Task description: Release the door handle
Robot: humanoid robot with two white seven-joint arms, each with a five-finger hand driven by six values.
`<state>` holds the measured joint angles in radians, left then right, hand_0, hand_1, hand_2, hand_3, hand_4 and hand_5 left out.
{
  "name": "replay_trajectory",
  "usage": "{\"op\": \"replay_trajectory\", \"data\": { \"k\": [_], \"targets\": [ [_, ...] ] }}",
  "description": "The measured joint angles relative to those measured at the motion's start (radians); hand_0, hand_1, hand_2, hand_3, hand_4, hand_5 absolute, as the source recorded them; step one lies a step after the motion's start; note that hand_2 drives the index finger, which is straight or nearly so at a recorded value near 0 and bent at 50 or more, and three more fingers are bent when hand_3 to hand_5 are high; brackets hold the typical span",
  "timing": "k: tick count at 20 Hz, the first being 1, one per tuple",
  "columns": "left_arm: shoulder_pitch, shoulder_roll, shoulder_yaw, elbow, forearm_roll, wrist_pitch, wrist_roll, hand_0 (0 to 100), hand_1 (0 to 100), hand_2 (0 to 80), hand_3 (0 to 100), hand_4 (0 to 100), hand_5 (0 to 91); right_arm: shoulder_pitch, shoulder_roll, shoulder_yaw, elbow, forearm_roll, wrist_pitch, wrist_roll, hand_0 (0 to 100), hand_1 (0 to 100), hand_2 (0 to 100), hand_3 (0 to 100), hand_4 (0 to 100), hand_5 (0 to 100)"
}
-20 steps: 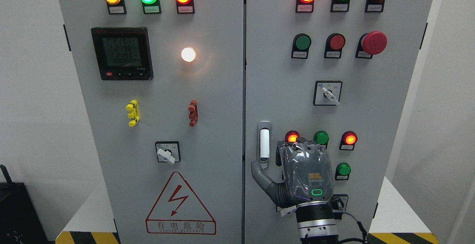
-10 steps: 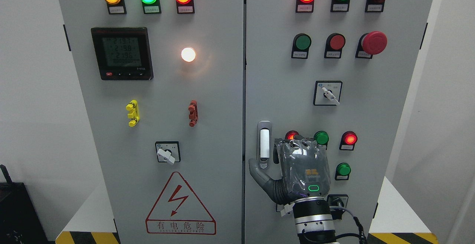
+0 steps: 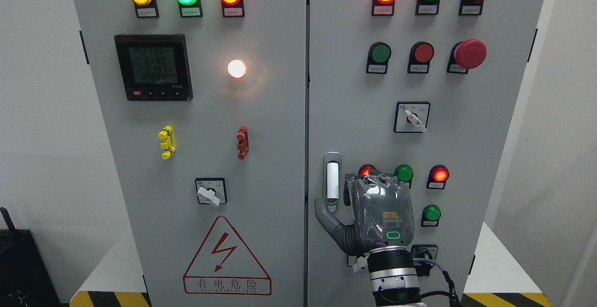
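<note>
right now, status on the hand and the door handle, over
Right hand up beside door handle, thumb at its lower end, fingers not wrapped on it. Handle flush, door shut. Left hand out of view. Nothing in the way.

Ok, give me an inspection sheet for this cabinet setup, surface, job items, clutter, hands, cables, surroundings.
Surface: grey cabinet door, closed, lamps lit.
Job's things: door handle, upright in its recess.
Clutter: nothing seen.
Hands: right hand beside the handle, thumb at its lower end, fingers curled; whether it grips is unclear. Left hand not in view.
Cables: black cable looping by the right wrist.
Surroundings: white walls, hazard striping at the base, dark object at lower left.
</note>
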<state>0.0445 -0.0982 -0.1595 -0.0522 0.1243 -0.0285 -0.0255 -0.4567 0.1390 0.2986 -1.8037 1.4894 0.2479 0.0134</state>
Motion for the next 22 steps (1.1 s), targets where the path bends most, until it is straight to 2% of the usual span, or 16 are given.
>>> {"op": "replay_trajectory", "data": {
  "k": [15, 22],
  "targets": [
    [0.0, 0.0, 0.0, 0.0, 0.0, 0.0, 0.0, 0, 0, 4.7, 11, 0, 0.0, -0.008, 0.002, -0.003, 0.008, -0.006, 0.024, 0.0, 32, 41, 77, 99, 77, 69],
    [0.0, 0.0, 0.0, 0.0, 0.0, 0.0, 0.0, 0, 0, 4.8, 11, 0, 0.0, -0.008, 0.002, -0.005, 0.009, -0.01, 0.028, 0.001, 38, 41, 77, 99, 77, 69]
  ]
}}
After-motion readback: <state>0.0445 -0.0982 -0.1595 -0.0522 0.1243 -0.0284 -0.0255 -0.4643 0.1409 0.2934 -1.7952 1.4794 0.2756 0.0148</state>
